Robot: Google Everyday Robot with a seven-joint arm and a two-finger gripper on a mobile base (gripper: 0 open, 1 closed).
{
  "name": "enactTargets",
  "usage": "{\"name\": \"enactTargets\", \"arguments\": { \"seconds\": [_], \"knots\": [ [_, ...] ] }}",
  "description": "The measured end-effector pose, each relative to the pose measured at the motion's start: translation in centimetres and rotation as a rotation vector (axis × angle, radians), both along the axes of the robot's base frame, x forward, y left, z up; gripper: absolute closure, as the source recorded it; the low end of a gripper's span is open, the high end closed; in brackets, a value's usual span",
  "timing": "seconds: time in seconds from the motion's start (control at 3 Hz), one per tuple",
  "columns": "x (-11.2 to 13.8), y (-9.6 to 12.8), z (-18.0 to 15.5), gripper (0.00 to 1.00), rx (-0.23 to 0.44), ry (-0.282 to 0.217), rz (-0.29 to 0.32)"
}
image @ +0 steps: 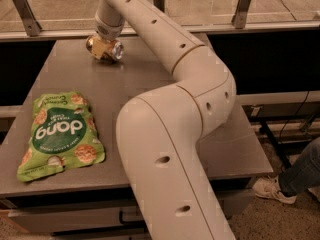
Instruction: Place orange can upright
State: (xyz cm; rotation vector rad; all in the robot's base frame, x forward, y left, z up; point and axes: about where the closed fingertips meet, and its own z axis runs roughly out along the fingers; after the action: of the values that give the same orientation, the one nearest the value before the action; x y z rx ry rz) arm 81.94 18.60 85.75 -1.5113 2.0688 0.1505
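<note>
The orange can (111, 49) lies on its side at the far end of the grey table (150, 79), its silver end facing right and toward me. My gripper (101, 47) is right at the can, with its yellowish fingers (98, 48) across the can's body. Part of the can is hidden behind the fingers. The arm reaches in from the lower middle and bends back up to the far left.
A green snack bag (60, 134) lies flat on the table's near left. A glass railing with metal posts (240, 6) runs behind the table. A person's leg and shoe (280, 186) are at the lower right, beside the table.
</note>
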Motion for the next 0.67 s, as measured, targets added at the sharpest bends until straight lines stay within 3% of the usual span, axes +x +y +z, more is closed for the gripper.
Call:
{"name": "enactTargets", "arguments": {
  "seconds": [0.33, 0.67],
  "knots": [
    [-0.9, -1.5, 3.5, 0.96, 0.063, -0.053, 0.031],
    [-1.5, -4.7, 6.9, 1.0, 0.207, -0.111, 0.054]
  ]
}}
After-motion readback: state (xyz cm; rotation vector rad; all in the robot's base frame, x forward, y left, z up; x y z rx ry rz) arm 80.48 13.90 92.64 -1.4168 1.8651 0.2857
